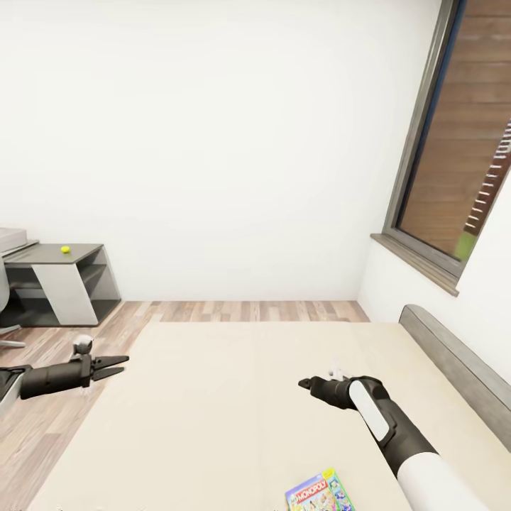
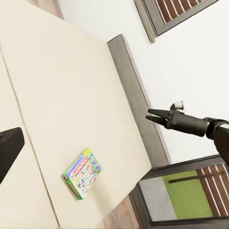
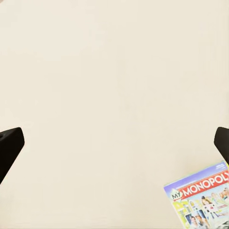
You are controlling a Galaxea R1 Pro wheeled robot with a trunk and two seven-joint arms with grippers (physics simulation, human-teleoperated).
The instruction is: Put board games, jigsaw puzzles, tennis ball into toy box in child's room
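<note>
A Monopoly board game lies flat on the cream bed near its front edge. It also shows in the left wrist view and the right wrist view. My right gripper hovers open over the mattress, just beyond the box and not touching it; the left wrist view shows it too. By the bed's left edge, above the floor, my left gripper hangs open and empty. The tennis ball rests on the low dark-grey section of the table at the far left. The toy box and jigsaw puzzles are out of view.
A grey headboard runs along the bed's right side under a window. Wood-plank floor lies between the bed and the white wall. Part of a chair stands by the table at the left edge.
</note>
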